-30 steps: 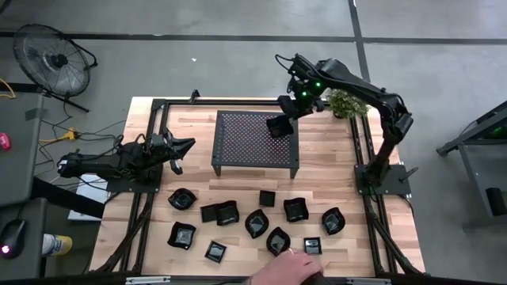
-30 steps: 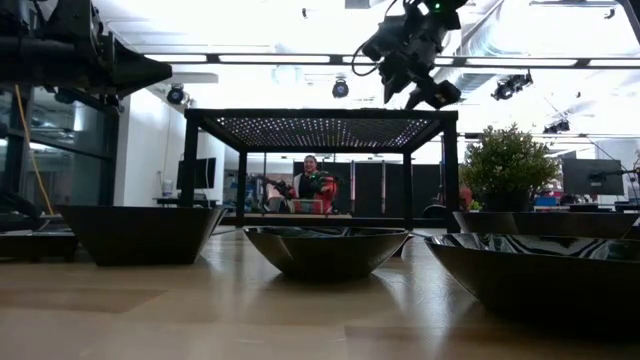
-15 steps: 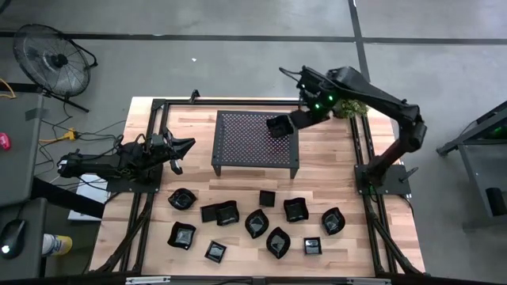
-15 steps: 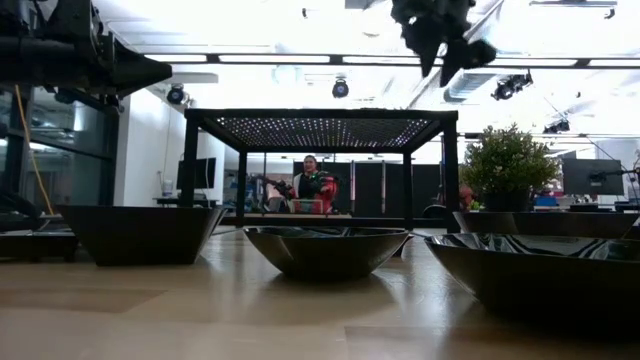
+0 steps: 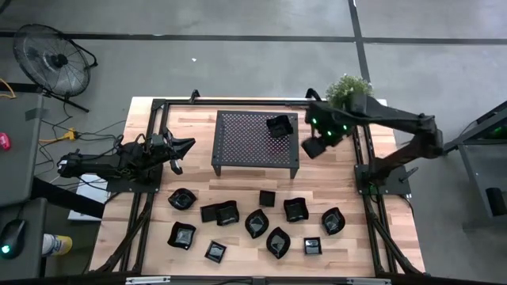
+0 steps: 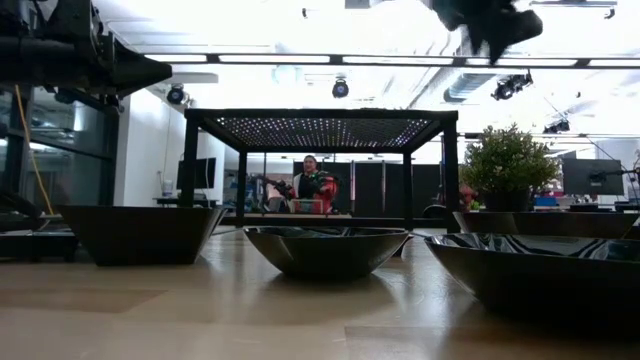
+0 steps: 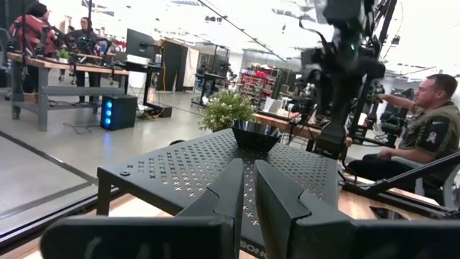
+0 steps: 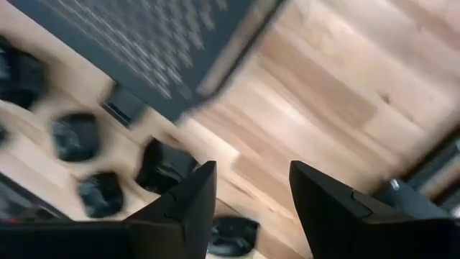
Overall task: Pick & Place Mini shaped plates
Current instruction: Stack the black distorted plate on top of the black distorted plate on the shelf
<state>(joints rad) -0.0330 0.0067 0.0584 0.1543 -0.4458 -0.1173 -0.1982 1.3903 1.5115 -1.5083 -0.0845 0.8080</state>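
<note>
One small black plate (image 5: 280, 126) rests on the far right corner of the black mesh rack (image 5: 245, 142); it also shows in the left wrist view (image 7: 256, 134). Several more mini plates (image 5: 256, 223) lie on the table's near half, and some show in the low view (image 6: 325, 248). My right gripper (image 5: 311, 147) (image 8: 251, 205) is open and empty, above the table just right of the rack. My left gripper (image 5: 179, 150) is shut and empty, left of the rack (image 7: 249, 193).
A potted plant (image 5: 347, 89) stands at the far right corner. The black frame rails (image 5: 154, 127) run along the table's left and right sides. A person (image 7: 424, 129) sits beyond the table in the left wrist view. Bare wood (image 5: 333, 170) lies between the rack and the right arm's base.
My right gripper has gone from over the rack's far right corner toward the table's right edge and then toward its near edge, off the rack. The plate stays where it was on the rack. A person's hand at the near edge has left the view.
</note>
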